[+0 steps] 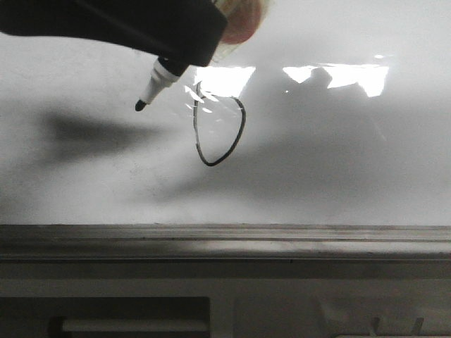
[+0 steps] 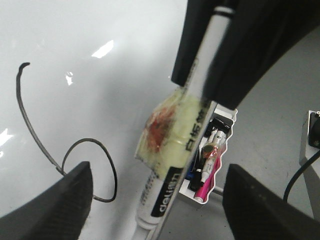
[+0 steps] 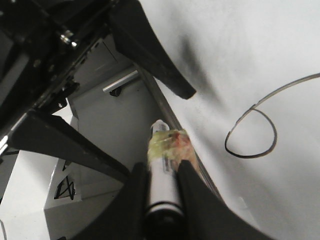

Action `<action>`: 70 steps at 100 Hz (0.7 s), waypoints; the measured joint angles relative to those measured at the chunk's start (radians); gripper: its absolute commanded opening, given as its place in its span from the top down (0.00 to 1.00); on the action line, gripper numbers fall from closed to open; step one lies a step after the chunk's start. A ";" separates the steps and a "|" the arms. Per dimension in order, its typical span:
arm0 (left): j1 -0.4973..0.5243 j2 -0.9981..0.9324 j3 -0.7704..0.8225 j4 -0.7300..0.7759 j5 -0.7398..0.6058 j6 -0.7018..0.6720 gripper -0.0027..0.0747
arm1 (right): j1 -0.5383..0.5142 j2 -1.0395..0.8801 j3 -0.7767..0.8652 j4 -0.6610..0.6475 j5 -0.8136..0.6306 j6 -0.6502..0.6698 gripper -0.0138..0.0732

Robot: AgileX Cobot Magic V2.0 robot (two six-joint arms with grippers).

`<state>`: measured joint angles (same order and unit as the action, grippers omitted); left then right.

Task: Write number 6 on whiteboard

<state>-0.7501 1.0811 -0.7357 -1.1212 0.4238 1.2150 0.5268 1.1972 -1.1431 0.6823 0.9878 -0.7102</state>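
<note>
The right arm's black gripper (image 1: 184,53) is pinched shut around a white marker pen with a black tip (image 1: 156,79). The pen slants down and to the left, its tip just left of the drawn figure; whether it touches the surface I cannot tell. A wad of yellowish tape with a red stain (image 2: 170,132) wraps the pen's barrel next to the fingers. In its own wrist view the right gripper's fingers (image 3: 192,200) press on either side of the barrel.

The left gripper (image 2: 155,200) is spread wide, holding nothing, its dark fingers (image 2: 60,200) apart on either side of the pen.

The number 6 (image 1: 244,120), a thin black line with a curved stem and a loop at its foot, sits near the middle of the large glossy white whiteboard (image 1: 338,162), well above the grey metal ledge (image 1: 225,243) along the board's lower edge.

A small white tray (image 2: 231,117) beside the board holds several pens, one of them pink (image 2: 207,182).
</note>
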 measured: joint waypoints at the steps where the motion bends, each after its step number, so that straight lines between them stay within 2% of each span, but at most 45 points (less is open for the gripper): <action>1: 0.000 0.000 0.000 0.000 -0.002 0.002 0.40 | 0.000 0.000 0.000 0.000 0.002 0.000 0.89; 22: 0.000 0.013 0.000 0.000 -0.008 0.010 0.63 | 0.000 0.000 0.000 0.000 0.006 0.000 0.89; 31: 0.000 0.015 0.000 0.000 -0.016 0.020 0.68 | 0.000 0.000 0.000 0.000 0.006 0.000 0.89; 46: 0.000 0.017 0.000 0.000 -0.016 0.028 0.72 | 0.000 0.000 -0.002 0.000 0.006 0.000 0.89; 70: -0.001 0.017 0.000 0.000 -0.016 0.028 0.73 | -0.004 0.000 -0.002 0.000 0.006 0.000 0.89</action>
<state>-0.7512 1.0979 -0.7357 -1.1212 0.4075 1.2431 0.5230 1.1972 -1.1446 0.6823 0.9935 -0.7102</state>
